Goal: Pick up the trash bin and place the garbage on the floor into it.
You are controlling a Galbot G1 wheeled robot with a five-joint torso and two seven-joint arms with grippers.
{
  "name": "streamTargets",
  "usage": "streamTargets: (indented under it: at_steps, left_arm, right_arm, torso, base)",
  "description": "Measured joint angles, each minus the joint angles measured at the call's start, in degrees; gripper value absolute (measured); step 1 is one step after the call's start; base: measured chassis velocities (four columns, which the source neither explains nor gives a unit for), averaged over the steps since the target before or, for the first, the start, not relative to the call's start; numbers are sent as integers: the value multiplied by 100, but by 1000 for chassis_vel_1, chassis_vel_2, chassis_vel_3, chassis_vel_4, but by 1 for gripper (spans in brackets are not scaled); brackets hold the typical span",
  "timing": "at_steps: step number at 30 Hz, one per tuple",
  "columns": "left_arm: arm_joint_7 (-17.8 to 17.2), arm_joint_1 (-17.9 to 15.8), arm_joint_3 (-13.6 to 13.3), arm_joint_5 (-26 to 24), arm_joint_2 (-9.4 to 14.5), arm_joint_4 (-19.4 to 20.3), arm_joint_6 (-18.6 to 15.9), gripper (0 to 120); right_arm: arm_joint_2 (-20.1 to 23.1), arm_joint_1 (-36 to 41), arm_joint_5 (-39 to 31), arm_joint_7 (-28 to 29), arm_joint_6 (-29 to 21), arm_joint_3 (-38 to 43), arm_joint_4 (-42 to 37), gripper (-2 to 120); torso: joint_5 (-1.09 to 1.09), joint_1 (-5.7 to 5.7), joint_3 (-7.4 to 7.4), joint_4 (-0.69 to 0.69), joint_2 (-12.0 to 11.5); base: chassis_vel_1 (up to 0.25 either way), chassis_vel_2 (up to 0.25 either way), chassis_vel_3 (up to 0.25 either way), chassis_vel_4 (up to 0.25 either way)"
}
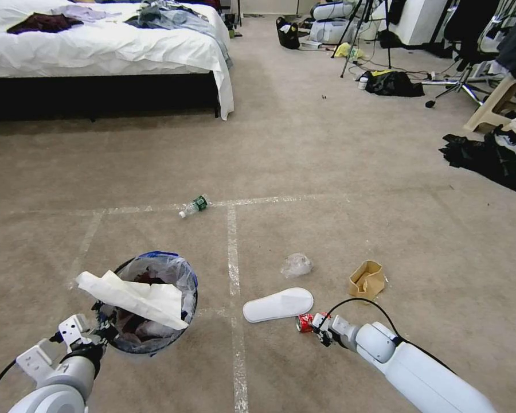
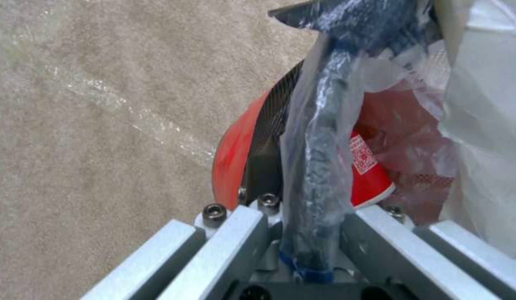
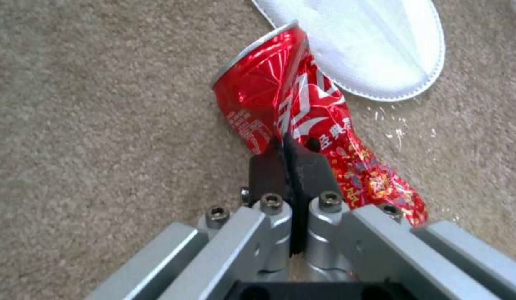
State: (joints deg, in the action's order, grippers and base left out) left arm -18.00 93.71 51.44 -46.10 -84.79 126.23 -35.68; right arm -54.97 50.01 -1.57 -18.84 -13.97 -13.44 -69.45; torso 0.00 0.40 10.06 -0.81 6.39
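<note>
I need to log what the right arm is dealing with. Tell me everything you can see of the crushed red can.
The crushed red can is thin shiny metal, red with white lettering, badly creased and flattened toward one end. It lies on its side on the beige carpet, beside a white slipper. The right gripper has its black fingertips pressed together at the can's crumpled side.

My right gripper (image 3: 291, 150), bare brushed metal with matt black pads, pinches the glossy, creased metal can (image 3: 302, 112) beside the soft white cloth slipper (image 3: 374, 46). Under the can, the floor (image 3: 102, 125) is rough matt pile.
</note>
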Motion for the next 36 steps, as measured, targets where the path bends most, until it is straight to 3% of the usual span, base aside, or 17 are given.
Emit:
streamTargets:
  at_steps: [14,19,23,27,28,34,36]
  left_arm:
    - [15,42,-15,54,-30,27,11,0]
    - [16,38,-15,50,-7,31,11,0]
    - [16,26,-15,24,23,50,-12,0]
    - [12,24,-15,5,37,69,-34,0]
    - [9,26,-15,5,39,74,-40,0]
    - [2,33,-15,5,40,97,-49,0]
    - [-4,25,-9,3,40,113,-58,0]
  right_arm:
    - [108,90,-233,168,50,194,-267,0]
    - [200,176,-540,226,61,476,-718,0]
    - [315,97,-1213,361,162,741,-1453,0]
    - [312,-468,-2100,496,362,762,-2204,0]
    - [268,-802,-2528,570,366,687,-2538,0]
    - [87,-1573,-3481,755,347,292,-3209,0]
    - [-94,-2037,-4254,975,208,-111,-3553,0]
  torso:
    - [0,0,0,-1,0]
    - [0,0,0,-1,0]
    - [0,0,1,-2,0]
    - [-1,0,1,-1,0]
    - [-3,0,0,0,0]
    - [-4,0,0,1,0]
    - [-2,0,0,0,0]
  base:
    - [0,0,0,0]
    - [0,0,0,0]
    - [0,0,0,0]
    - [0,0,0,0]
    - [0,0,0,0]
    - [0,0,0,0]
    - [0,0,0,0]
